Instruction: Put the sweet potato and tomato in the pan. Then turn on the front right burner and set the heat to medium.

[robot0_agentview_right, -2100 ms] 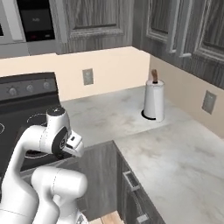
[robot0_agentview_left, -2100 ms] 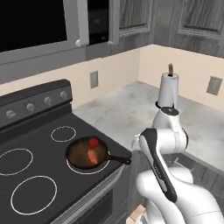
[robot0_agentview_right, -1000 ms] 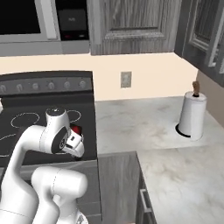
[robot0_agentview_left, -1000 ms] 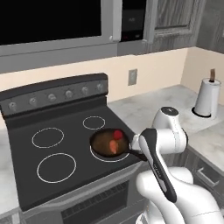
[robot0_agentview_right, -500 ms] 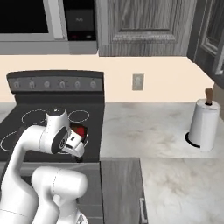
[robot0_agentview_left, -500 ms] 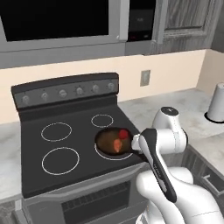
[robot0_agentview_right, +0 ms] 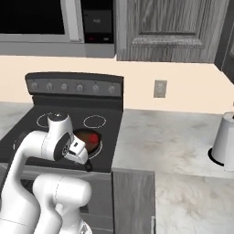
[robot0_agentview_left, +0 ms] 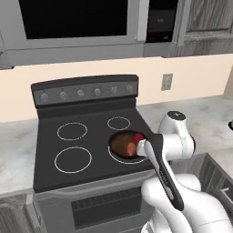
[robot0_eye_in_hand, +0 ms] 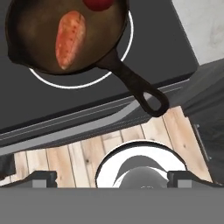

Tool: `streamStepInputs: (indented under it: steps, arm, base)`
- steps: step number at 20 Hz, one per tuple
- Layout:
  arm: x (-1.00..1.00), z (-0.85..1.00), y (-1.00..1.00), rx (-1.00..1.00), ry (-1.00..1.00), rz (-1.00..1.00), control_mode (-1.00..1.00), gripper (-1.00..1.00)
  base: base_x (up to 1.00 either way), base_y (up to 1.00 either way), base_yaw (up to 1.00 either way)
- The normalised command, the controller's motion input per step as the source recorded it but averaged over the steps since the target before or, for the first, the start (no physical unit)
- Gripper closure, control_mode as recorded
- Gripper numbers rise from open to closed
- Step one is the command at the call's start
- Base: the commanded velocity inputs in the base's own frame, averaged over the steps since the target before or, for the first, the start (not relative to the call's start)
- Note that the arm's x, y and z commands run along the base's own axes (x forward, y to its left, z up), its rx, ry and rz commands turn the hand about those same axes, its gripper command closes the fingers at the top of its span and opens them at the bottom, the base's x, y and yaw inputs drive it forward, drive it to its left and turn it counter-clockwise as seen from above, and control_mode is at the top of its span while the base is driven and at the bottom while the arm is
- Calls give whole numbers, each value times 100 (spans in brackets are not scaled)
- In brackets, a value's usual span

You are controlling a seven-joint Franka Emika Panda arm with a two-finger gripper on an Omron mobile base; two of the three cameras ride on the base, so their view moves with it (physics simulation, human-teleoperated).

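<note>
Gripper (robot0_eye_in_hand: 111,177) had its two finger tips spread as wide as they go, one at each bottom corner of the hand view, with nothing between them and nothing touched. Below them in that view were a wooden floor and the front edge of the stove, so the claw was hanging off the front of the range, not over the cooktop.

So the pan (robot0_eye_in_hand: 39,48) was sitting on the front right burner (robot0_eye_in_hand: 74,83), the big white ring peeking out around its rim on the near side. Handle stuck out toward the front edge of the stove, ending in its loop just past the glass. Inside the pan: the sweet potato (robot0_eye_in_hand: 69,38), lying flat on the brownish bottom, and the tomato (robot0_eye_in_hand: 99,3) right at the far rim of the skillet, cut off by the top of the hand view. The two looked close to each other but I couldn't tell if they touched.

From the left base view you could see the same thing, the stovetop (robot0_agentview_left: 82,136) with both bits of food in the skillet, partly hidden behind the arm's hand. The right base view showed the red ball in the pan too.
</note>
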Motion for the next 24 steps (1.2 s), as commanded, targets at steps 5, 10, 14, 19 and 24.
streamStepInputs:
  steps: [5, 10, 14, 19, 24]
  arm:
    - [0, 0, 0, 0, 0, 0, 100, -100]
    - [0, 0, 0, 0, 0, 0, 100, -100]
    - [0, 0, 0, 0, 0, 0, 100, -100]
    - [3, -3, -8, 0, 0, 3, -100, -100]
    - [0, -1, -42, 0, -5, 8, -100, -100]
  base:
    - [12, -27, 23]
    - [13, -24, 20]
    - [12, -20, 16]
    - [6, -10, 7]
    - [0, 0, 0]
